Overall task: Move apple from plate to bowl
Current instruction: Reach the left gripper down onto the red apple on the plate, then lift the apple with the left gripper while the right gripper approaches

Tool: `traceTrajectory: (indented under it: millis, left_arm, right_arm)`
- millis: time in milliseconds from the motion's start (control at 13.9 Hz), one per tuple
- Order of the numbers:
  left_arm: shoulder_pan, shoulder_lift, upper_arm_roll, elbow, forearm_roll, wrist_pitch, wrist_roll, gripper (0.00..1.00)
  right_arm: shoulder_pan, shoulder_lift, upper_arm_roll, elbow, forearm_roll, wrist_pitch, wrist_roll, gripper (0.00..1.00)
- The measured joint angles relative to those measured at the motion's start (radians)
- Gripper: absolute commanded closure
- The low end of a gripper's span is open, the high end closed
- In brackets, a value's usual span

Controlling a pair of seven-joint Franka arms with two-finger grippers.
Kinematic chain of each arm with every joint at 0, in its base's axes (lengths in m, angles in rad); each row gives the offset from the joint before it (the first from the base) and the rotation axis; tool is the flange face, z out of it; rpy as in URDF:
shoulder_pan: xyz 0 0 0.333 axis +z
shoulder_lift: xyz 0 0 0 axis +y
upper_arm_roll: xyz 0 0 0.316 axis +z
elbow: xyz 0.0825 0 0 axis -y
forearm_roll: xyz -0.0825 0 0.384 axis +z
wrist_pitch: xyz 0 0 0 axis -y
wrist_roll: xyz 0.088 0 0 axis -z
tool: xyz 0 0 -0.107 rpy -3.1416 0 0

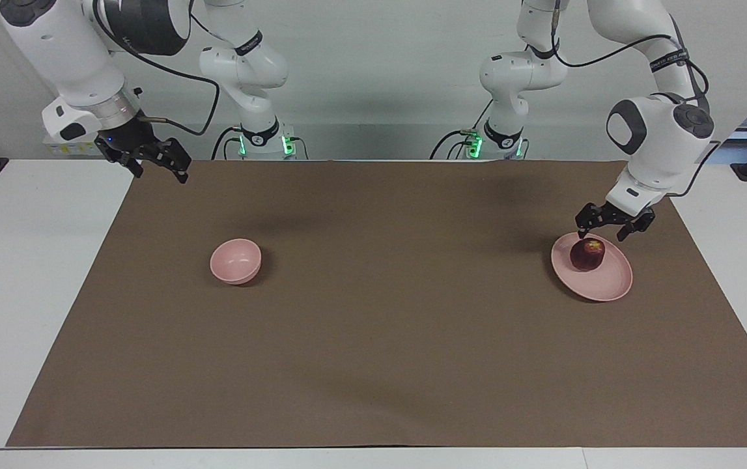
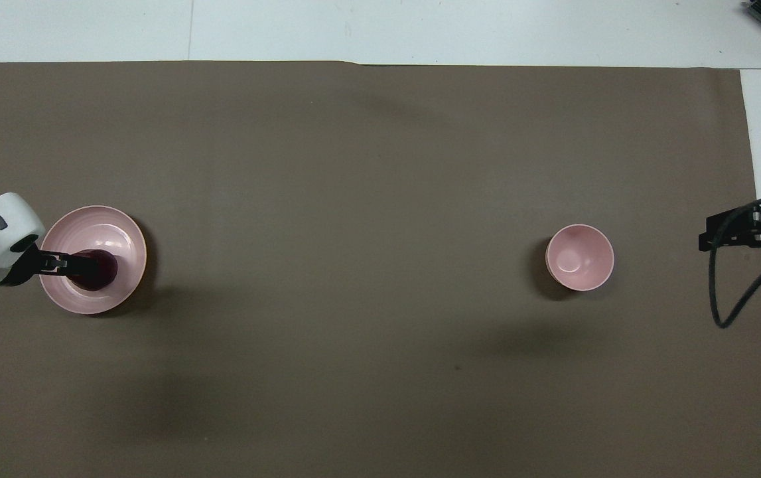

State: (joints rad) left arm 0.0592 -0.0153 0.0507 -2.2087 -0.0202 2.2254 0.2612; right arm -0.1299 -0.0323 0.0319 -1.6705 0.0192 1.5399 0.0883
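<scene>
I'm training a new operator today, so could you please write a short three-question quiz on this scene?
1. True or false: the apple lies in the bowl.
2. Which gripper is over the plate? A) left gripper B) right gripper
3. Fill in: the bowl sits toward the ___ arm's end of the table.

Key: 1 false, it lies on the plate; 2 A; 3 right.

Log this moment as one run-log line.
left gripper: open, just over apple | apple: on plate | bowl: empty | right gripper: open, waiting over mat edge
</scene>
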Motion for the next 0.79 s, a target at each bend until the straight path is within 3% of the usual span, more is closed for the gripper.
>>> traceTrajectory:
  millis: [361, 433, 793]
  left_arm:
    - [0.0, 0.087, 0.0, -0.003, -0.004, 0.099, -0.01, 0.0]
    - [0.0, 0.094, -0.001, -0.003, -0.004, 0.101, -0.011, 0.04]
    - [-0.002, 0.095, -0.003, -0.001, -0.004, 0.092, -0.015, 0.68]
  right_arm:
    - [0.005, -0.051, 0.005, -0.08, 0.001, 0.003, 0.0, 0.0]
    - [0.005, -0.059, 0.006, -0.089, 0.001, 0.007, 0.0, 0.0]
    - [0.013, -0.068, 0.024, -0.111, 0.008, 0.014, 0.123, 0.0]
